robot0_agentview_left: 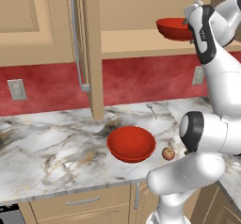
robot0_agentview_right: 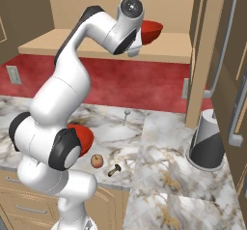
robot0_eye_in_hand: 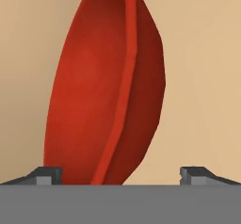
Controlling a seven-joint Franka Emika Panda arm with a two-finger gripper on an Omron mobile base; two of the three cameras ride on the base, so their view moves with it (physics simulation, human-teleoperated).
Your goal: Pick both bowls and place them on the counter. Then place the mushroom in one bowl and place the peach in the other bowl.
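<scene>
One red bowl [robot0_agentview_left: 131, 144] rests on the marble counter [robot0_agentview_left: 47, 148], partly hidden behind my arm in the right base view [robot0_agentview_right: 86, 138]. The peach [robot0_agentview_left: 168, 153] lies just right of it, and the small brown mushroom [robot0_agentview_right: 114, 170] lies beside the peach [robot0_agentview_right: 97, 161] near the counter's front edge. The second bowl [robot0_agentview_left: 173, 28] sits on the tan wooden shelf [robot0_agentview_left: 132, 42] above. My gripper [robot0_eye_in_hand: 120, 176] is up at that shelf bowl [robot0_eye_in_hand: 103, 91], open, with its fingertips [robot0_eye_in_hand: 47, 176] wide apart on either side of the bowl's rim.
An open cabinet door [robot0_agentview_left: 89, 49] with a long handle hangs over the counter at the left. A metal spoon [robot0_agentview_right: 126, 114] lies by the red backsplash. A paper towel roll stands on the right, under another cabinet door [robot0_agentview_right: 222, 55].
</scene>
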